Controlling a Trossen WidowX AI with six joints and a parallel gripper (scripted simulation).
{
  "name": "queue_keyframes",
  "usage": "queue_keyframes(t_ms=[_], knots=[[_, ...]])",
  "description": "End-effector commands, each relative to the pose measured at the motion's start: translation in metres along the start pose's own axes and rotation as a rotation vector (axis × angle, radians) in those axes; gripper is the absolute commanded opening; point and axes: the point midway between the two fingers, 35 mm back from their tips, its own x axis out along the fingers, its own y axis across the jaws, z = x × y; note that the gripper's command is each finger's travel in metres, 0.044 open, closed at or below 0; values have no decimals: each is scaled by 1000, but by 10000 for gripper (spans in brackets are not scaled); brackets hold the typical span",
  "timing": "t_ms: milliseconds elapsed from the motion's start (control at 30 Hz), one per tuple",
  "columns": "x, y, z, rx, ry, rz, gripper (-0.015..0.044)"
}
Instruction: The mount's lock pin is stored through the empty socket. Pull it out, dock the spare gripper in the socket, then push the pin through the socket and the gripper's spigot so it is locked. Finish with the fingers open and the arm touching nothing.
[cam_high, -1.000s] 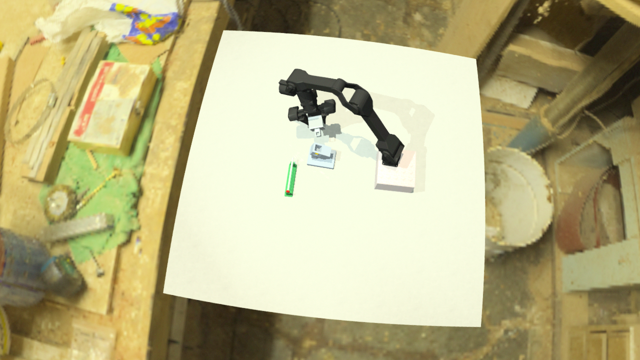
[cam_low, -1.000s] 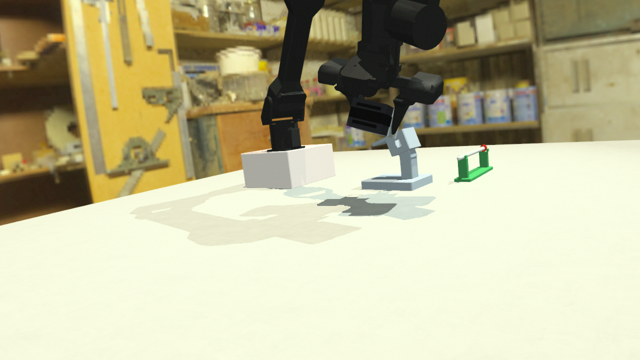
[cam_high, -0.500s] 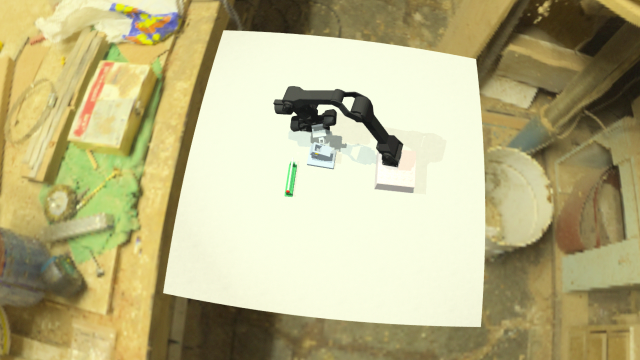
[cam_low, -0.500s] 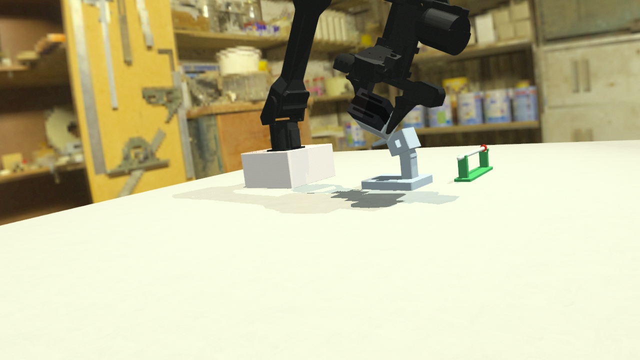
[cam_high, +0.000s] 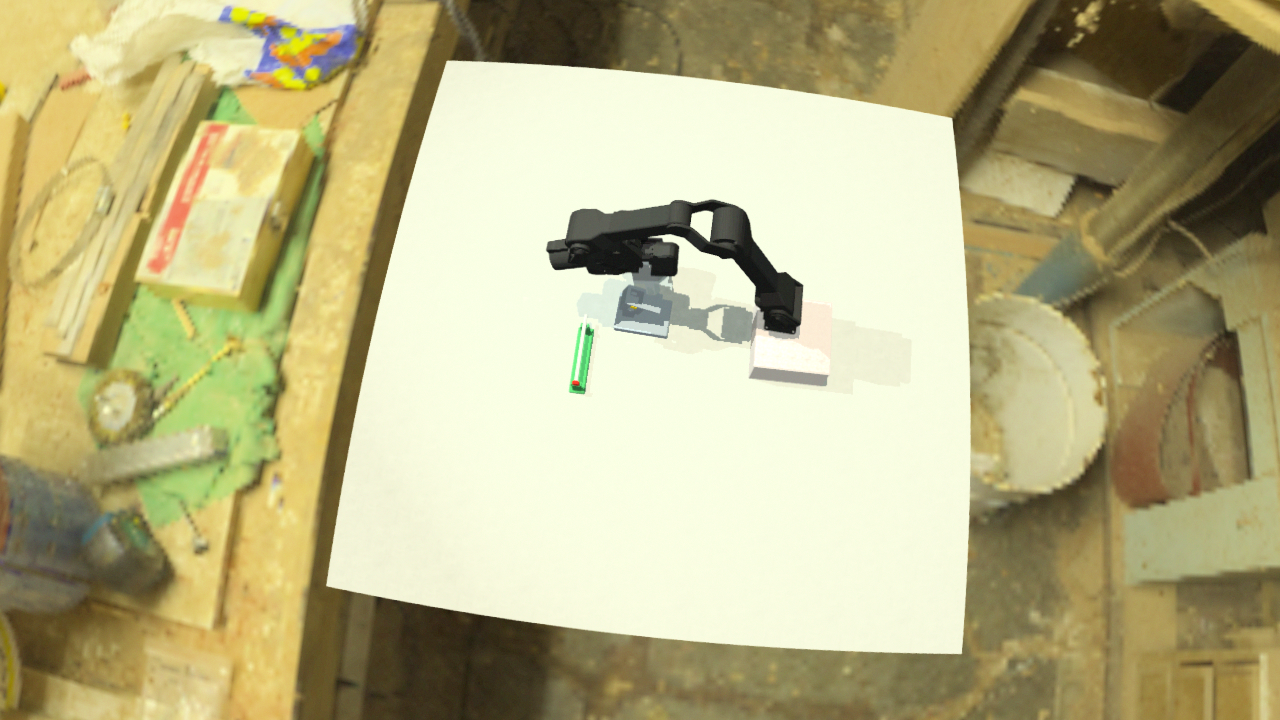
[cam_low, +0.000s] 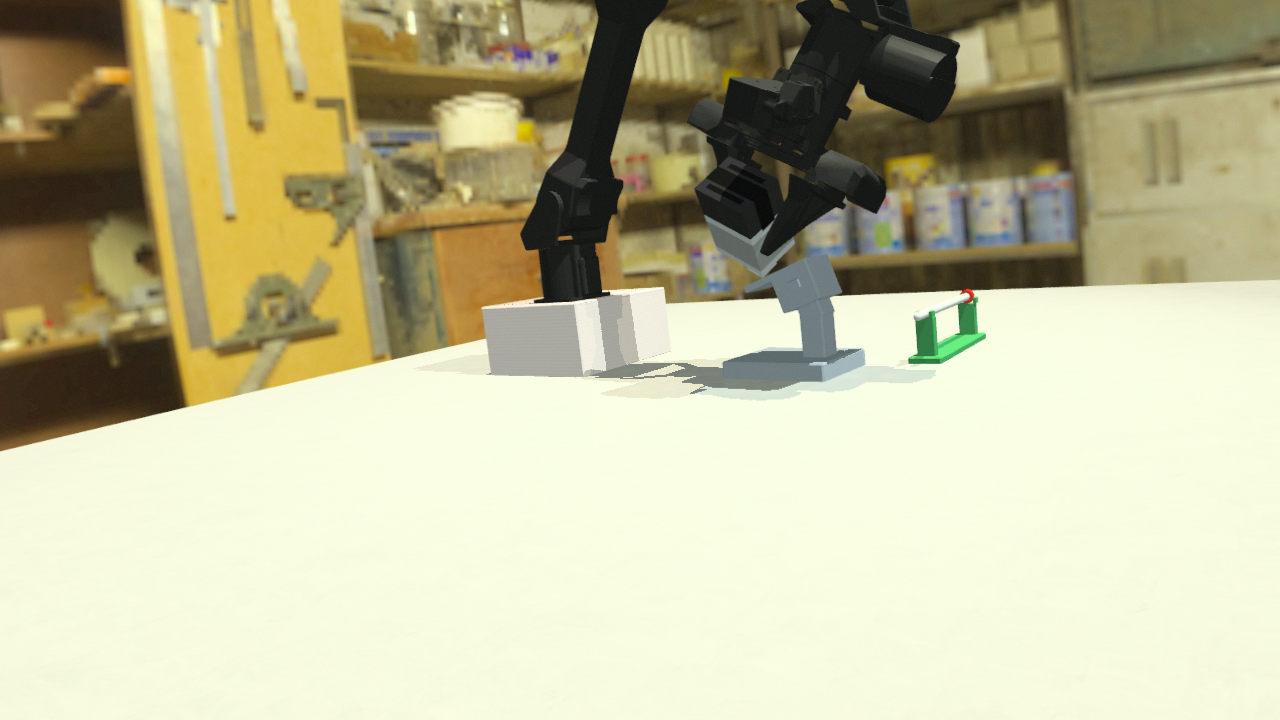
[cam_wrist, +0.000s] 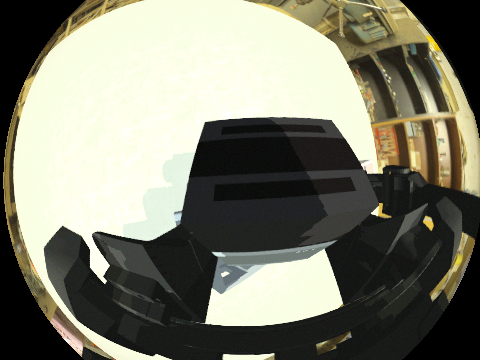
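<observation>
Just above the socket (cam_high: 633, 296) (cam_low: 808, 282) at right of centre in the exterior view, I have the claw (cam_high: 623, 258) (cam_low: 754, 213) (cam_wrist: 267, 202) clamped on the spare gripper (cam_low: 736, 198) (cam_wrist: 280, 185), tilted; I can't tell if they touch. Between the mount (cam_high: 640, 325) (cam_low: 817, 333) and the tabletop's left edge in my top view, the lock pin (cam_high: 580, 355) (cam_low: 939, 307) lies across its green rack (cam_high: 578, 391) (cam_low: 955, 347), a gap separating rack and mount.

1. The pin (cam_high: 581, 356) (cam_low: 942, 306) is white with a red end.
2. Its rack (cam_high: 573, 391) (cam_low: 948, 347) is green.
3. The mount (cam_high: 641, 328) (cam_low: 818, 326) is plain blue-grey.
4. The spare gripper (cam_low: 739, 198) (cam_wrist: 267, 202) is black and grey, banded.
</observation>
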Motion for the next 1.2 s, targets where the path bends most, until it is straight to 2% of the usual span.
queue_keyframes(t_ms=[0, 567, 1167], knots=[[-2, -7, -5, 42, -84, 12, 0], [-16, -27, -23, 224, -390, 176, 0], [-37, -45, -41, 395, -614, 513, 0]])
